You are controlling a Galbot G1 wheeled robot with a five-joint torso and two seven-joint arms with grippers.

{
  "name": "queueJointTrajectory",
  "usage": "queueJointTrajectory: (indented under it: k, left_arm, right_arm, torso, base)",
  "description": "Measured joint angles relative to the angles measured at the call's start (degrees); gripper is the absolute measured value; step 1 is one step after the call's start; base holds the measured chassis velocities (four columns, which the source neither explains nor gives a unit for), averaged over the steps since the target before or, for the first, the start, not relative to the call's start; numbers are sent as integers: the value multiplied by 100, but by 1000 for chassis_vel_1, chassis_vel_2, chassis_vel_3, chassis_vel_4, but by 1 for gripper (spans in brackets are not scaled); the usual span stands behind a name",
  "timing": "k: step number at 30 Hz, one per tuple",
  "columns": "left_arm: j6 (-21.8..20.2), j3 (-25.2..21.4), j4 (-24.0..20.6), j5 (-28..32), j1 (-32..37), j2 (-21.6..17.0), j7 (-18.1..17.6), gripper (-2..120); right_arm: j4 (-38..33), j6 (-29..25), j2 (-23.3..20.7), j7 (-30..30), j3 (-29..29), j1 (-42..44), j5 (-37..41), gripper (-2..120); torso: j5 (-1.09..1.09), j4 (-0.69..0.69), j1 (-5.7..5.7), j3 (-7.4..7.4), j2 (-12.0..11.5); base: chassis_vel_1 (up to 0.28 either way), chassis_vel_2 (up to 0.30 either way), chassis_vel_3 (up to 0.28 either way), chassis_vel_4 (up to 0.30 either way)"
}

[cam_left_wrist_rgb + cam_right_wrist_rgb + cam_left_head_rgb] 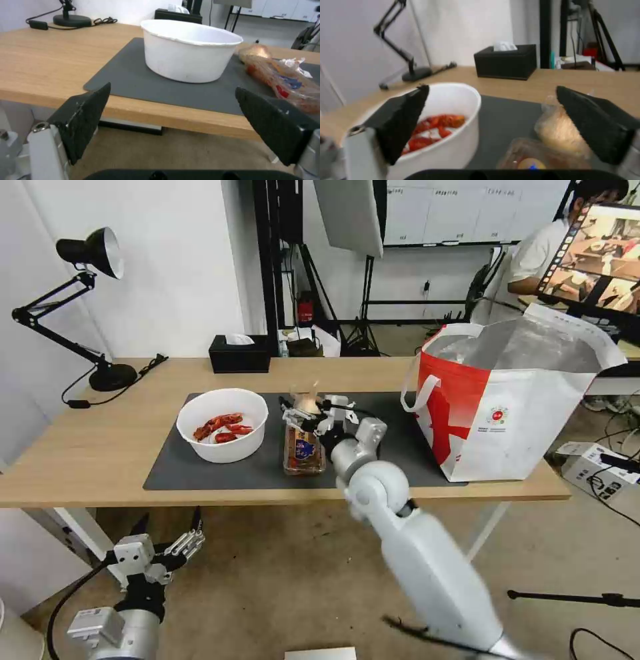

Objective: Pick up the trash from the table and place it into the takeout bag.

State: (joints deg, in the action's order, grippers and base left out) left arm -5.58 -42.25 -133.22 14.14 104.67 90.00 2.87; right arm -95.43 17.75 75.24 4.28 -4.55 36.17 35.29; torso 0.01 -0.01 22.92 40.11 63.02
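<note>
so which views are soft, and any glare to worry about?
Head view: mostly crisp; the takeout bag has foil lining that reflects bright light, and the lamp is not lit. Left wrist view: the white bowl is fairly sharp, and the left gripper has dark, soft-edged open fingers close to the lens. Right wrist view: softest overall, with the tissue box hazy beyond the open right gripper.

Right tool (pixel 308 415) hovers over clamshell tray (pixel 304 450) beside bowl (pixel 223 424).
</note>
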Motion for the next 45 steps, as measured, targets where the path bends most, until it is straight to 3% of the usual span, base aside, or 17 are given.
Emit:
queueJointTrajectory:
  k: [4,7,14,16,17,22,26,36,38,42,45]
  left_arm:
    - [-2,27,0,-7,-9,30,0,100]
    - [-6,47,-16,-16,-26,101,2,100]
    - [-7,34,-21,16,-32,123,5,100]
    - [-6,29,-21,37,-37,124,6,100]
    - [-5,12,-21,76,-49,124,7,100]
    - [-6,-101,-40,240,-117,71,14,100]
    - [-12,-136,-42,315,-152,14,18,100]
    - [-108,-75,89,933,-414,-437,29,100]
    - [-324,-5,167,1652,-654,-781,29,100]
    - [-468,136,254,2313,-881,-1067,29,100]
    - [-667,439,500,3473,-1341,-1556,30,100]
  right_arm:
    - [522,-64,-205,-335,-331,-565,-143,79]
    - [1304,-173,-268,-970,-630,-1041,-460,66]
    - [2103,-66,-203,-1472,-856,-1344,-476,40]
    - [2179,-44,-177,-1503,-858,-1350,-428,36]
    - [2267,-14,-144,-1534,-859,-1350,-367,28]
    - [2333,63,-102,-1535,-886,-1329,-255,9]
    - [2306,170,-93,-1453,-902,-1328,-182,0]
    - [2170,263,-157,-1345,-900,-1259,-102,0]
    - [2120,275,-185,-1299,-889,-1225,-99,0]
    - [2088,278,-203,-1254,-881,-1213,-91,0]
    - [2081,279,-202,-1215,-878,-1209,-77,0]
  torso:
    - [0,1,0,0,0]
    - [0,1,0,0,0]
    - [-1,1,0,0,0]
    - [-1,1,0,1,0]
    - [0,1,0,1,0]
    - [-1,1,0,0,1]
    - [-1,1,0,0,1]
    - [-1,0,0,0,1]
    - [-1,1,0,0,1]
    - [-1,1,0,0,1]
    - [-2,-1,0,0,1]
  base:
    - [0,0,0,0]
    - [0,0,0,0]
    - [0,0,0,0]
    - [0,0,0,0]
    - [0,0,0,0]
    - [0,0,0,0]
    - [0,0,0,0]
    - [0,0,0,0]
    - [0,0,0,0]
    - [0,0,0,0]
    - [0,0,0,0]
